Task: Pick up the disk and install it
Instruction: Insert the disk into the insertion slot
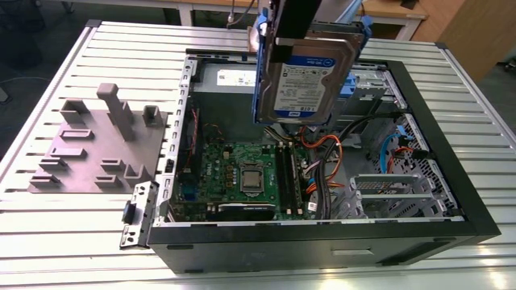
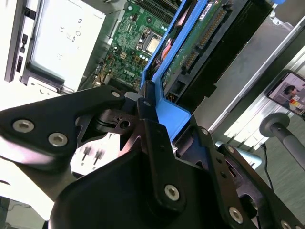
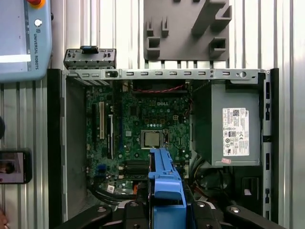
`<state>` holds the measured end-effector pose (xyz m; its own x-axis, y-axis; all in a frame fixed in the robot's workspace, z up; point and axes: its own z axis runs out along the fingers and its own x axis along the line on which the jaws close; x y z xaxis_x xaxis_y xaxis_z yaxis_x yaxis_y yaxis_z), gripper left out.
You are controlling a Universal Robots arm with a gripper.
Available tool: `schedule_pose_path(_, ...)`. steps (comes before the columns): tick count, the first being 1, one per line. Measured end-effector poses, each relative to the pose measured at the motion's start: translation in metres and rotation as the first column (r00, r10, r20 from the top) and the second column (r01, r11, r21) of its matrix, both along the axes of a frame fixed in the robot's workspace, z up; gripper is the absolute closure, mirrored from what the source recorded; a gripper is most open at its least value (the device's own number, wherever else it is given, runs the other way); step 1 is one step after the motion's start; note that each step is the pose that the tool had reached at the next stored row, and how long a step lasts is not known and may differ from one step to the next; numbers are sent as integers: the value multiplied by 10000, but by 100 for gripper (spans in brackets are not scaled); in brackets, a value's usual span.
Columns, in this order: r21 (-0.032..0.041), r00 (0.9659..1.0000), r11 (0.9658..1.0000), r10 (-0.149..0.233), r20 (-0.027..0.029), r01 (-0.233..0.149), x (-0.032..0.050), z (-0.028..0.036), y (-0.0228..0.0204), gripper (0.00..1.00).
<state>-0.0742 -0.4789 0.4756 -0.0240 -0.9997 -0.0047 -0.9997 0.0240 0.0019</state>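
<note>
The disk (image 1: 310, 78), a silver drive with a white-and-blue label in a blue bracket, hangs on edge above the open computer case (image 1: 451, 199), over its back half. My gripper (image 1: 286, 36) comes down from above and is shut on the disk's upper edge, a black finger lying across the label side. In the second wrist view the fingers (image 2: 145, 107) clamp the blue bracket, and the disk's green circuit-board side (image 2: 190, 47) shows. In the first wrist view the bracket's edge (image 3: 164, 183) points down at the motherboard (image 3: 143, 133).
Inside the case lie the motherboard (image 1: 241, 175), a grey power supply (image 3: 233, 129), a metal drive cage (image 1: 387, 193) and orange and blue cables (image 1: 322, 151). A grey fixture plate with posts (image 1: 96, 145) sits on the exterior view's left. A loose metal bracket (image 1: 137, 214) lies beside the case.
</note>
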Motion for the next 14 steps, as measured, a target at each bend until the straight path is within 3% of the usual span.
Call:
schedule_pose_path(4,-2,10000,10000,-2,0,2,10,-4,-44,64)
schedule_pose_path(11,0,10000,10000,-1,1,1,11,-10,-235,64)
schedule_pose_path(14,-1,10000,10000,-1,0,1,23,-12,-277,64)
